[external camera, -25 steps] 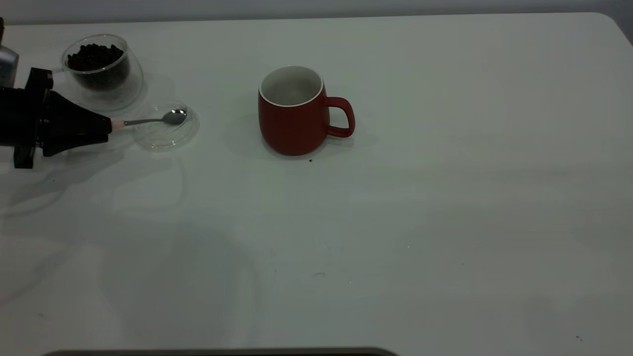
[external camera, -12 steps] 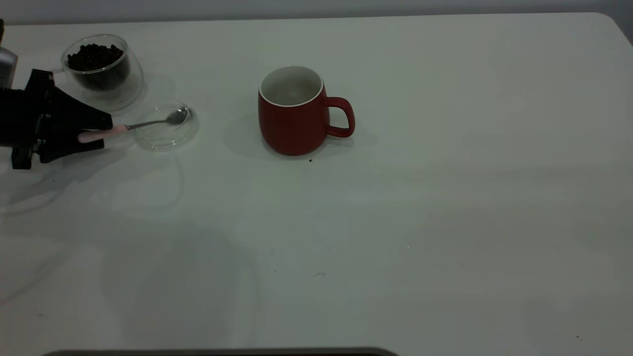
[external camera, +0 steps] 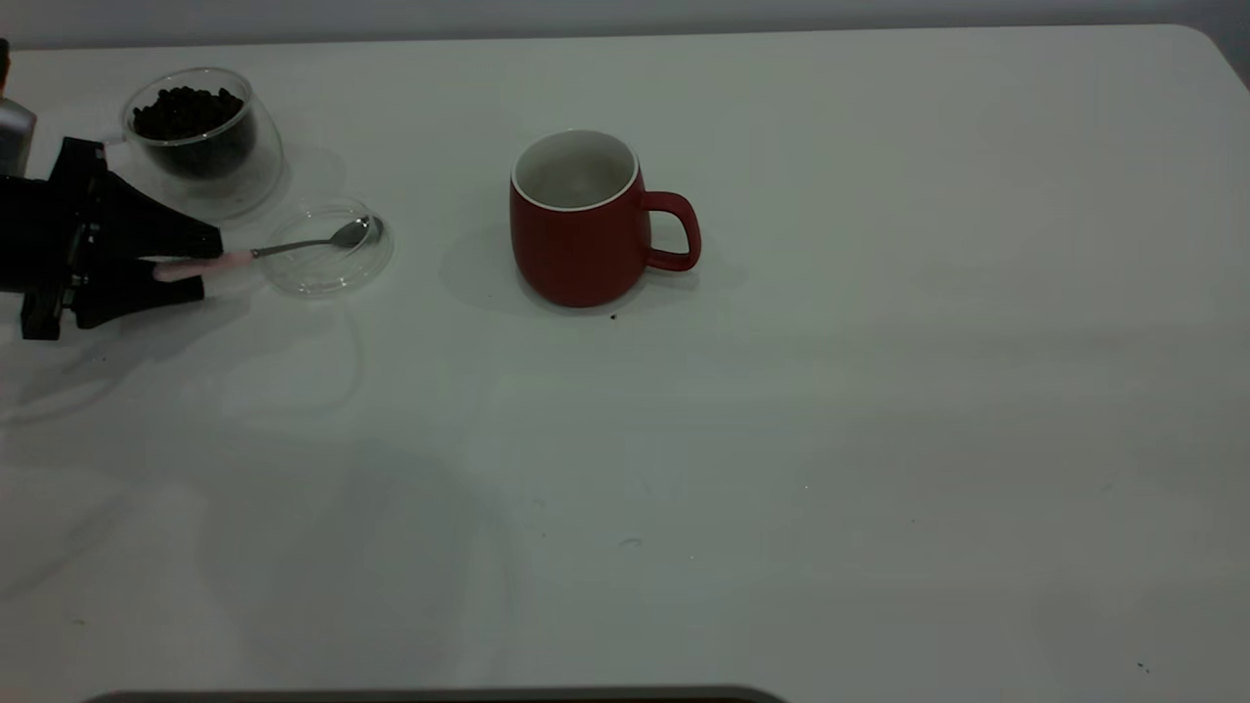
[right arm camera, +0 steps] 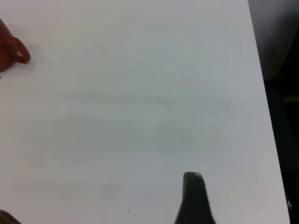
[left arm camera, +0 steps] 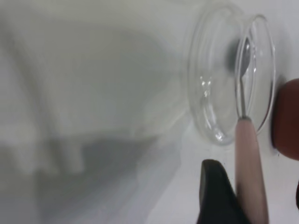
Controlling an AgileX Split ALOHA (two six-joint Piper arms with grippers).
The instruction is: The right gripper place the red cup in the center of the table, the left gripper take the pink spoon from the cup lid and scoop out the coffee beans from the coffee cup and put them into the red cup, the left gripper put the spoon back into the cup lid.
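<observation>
While parted around, seemingly not clamping, one pink spoon (external camera: 283, 248) with bowl in one cup lid (external camera: 327, 273) at table's (external camera: 879, 410) ten o'clock, left gripper (external camera: 200, 264); one red cup (external camera: 578, 234), white-lined, near centre; one coffee cup (external camera: 205, 142) of coffee beans (external camera: 187, 105) at eleven; right gripper open.

Plain grey wall behind a dim, softly lit white surface.
A grey wall (external camera: 625, 15) runs as a narrow band along the far side, well beyond the claws. Past the rounded corner, off to the right, a dark floor (right arm camera: 280, 93) shows. Soft broad shadows lie across the near side.
</observation>
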